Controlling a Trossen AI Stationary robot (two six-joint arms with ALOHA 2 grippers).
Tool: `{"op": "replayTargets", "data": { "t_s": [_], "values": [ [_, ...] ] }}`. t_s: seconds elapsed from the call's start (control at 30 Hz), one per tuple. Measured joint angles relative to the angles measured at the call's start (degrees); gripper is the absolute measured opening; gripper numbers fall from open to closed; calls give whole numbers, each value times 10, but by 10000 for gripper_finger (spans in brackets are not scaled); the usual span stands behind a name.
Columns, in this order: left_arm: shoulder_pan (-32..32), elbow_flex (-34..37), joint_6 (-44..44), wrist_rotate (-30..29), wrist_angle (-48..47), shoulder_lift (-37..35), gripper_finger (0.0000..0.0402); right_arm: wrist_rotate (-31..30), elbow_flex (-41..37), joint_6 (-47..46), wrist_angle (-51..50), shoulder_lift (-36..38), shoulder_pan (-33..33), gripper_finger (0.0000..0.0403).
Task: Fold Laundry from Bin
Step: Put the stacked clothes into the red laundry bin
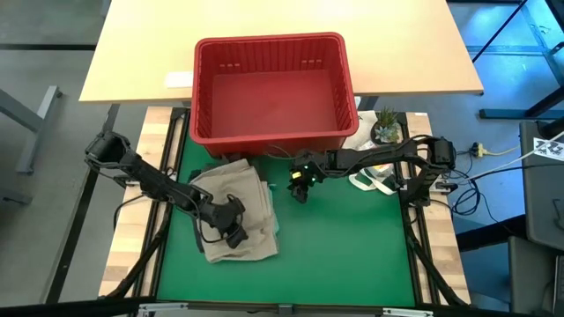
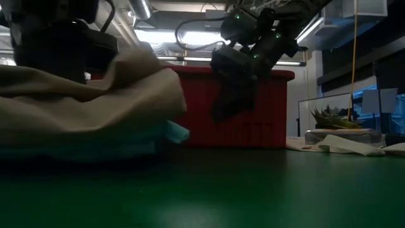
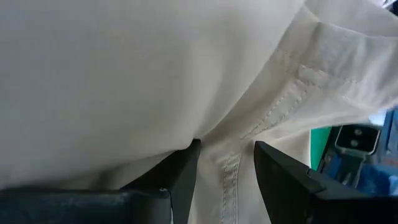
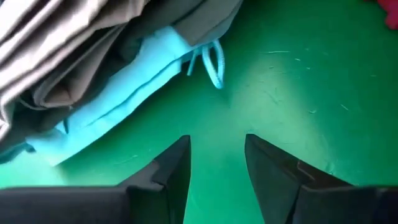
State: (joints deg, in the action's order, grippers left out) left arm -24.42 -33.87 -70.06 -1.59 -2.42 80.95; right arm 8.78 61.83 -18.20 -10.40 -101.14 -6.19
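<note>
The red bin (image 1: 269,40) stands at the table's far edge. In front of it, on the left of the green mat, the laundry lies in a pile. A beige garment (image 1: 236,201) is on top, with a light teal one (image 4: 118,87) and a dark olive one (image 4: 74,68) under it. My left gripper (image 1: 231,220) is open and down on the beige garment (image 3: 124,74). My right gripper (image 1: 302,187) hangs open above bare mat to the right of the pile, with nothing between its fingers (image 4: 217,155). The teal drawstring (image 4: 214,62) lies just ahead of it. My left gripper comes down on the top of the beige garment, slanting from above and from the table's left. Its open fingertips (image 3: 193,158) lie against the cloth, on either side of a stitched seam (image 3: 231,168). The garment lies on the pile, not lifted.
A white cloth bag with loop handles (image 1: 374,180) and a small potted plant (image 1: 385,128) sit at the mat's far right. A light wooden tabletop (image 1: 141,53) lies behind the bin. The green mat (image 1: 344,255) is bare at the near right.
</note>
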Motion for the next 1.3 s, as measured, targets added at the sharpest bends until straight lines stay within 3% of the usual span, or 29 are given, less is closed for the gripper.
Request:
{"op": "replayTargets", "data": {
  "t_s": [0.23, 0.33, 0.5, 0.67, 0.83, 1.03, 1.3],
  "values": [
    [-21, 0, -2, -16, -31, 0, 156, -58, 0, 6, 24, -25, 48, 152],
    [-23, 1, -2, -18, -32, 1, 156, -43, 0, 6, 51, -57, 56, 152],
    [-23, 1, -2, -19, -32, 1, 156, 35, 0, -31, 115, -98, 54, 152],
    [-23, 2, -1, -20, -32, 1, 156, 35, 0, -88, 174, -126, 60, 152],
    [-23, 2, 1, -23, -32, 1, 156, -9, 1, -128, 229, -151, 76, 152],
    [-23, 2, 1, -24, -27, 1, 156, -43, 42, -135, 241, -181, 103, 152],
    [-23, 3, 0, -21, -20, 2, 156, -38, 114, -134, 230, -219, 125, 152]
  ]
}}
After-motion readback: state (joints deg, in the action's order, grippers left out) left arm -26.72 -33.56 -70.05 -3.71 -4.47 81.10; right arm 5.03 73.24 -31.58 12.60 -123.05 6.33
